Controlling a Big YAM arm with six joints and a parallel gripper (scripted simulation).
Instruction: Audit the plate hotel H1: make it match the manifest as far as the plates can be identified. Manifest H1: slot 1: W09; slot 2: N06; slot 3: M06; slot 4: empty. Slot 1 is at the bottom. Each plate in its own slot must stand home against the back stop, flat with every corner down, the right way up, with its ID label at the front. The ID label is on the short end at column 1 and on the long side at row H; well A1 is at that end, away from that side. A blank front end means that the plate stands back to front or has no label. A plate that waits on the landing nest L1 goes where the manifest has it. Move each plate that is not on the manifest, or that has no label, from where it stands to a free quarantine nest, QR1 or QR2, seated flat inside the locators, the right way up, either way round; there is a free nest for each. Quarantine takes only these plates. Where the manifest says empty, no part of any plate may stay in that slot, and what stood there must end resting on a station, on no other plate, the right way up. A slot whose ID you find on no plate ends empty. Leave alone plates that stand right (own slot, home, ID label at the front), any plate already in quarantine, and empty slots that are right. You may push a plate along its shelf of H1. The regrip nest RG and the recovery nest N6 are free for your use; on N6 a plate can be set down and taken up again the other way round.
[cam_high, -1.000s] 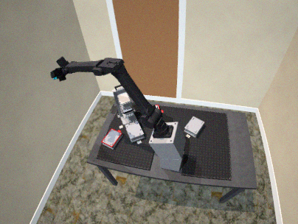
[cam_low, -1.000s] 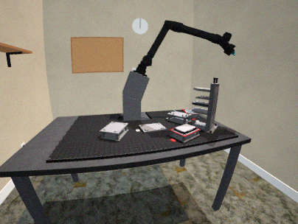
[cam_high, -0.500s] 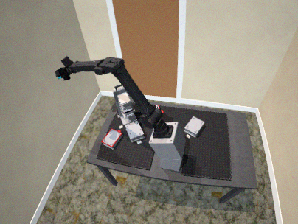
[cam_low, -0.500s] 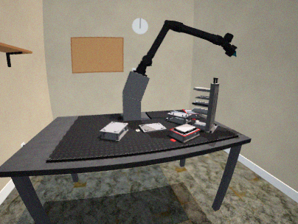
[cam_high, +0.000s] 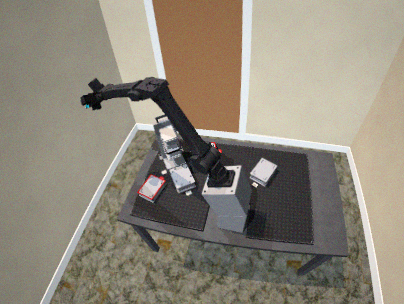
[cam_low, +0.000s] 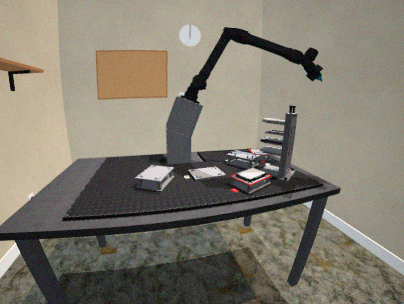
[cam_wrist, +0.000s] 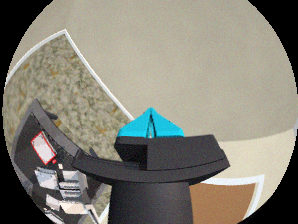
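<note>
1. End effector (cam_low: 317, 76) clenched on nothing, cyan fingertips pressed together, raised high above the plate hotel (cam_low: 288, 145) and well apart from it.
2. Plate hotel upright at the worktop (cam_low: 45, 212) end, shelves stacked on its post; plates inside too small to identify.
3. Red-rimmed quarantine nest (cam_low: 250, 179) holding a plate, just beside the hotel.
4. Grey nest (cam_low: 154, 177) standing apart, nearer the pedestal (cam_low: 181, 131).

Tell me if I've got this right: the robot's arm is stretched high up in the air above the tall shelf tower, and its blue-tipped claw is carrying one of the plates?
Not quite. The arm is stretched high above the shelf tower, but the blue-tipped gripper carries nothing. The wrist view shows its fingers shut together with only wall beyond. The plate on the red-rimmed nest stays down on the table.
</note>
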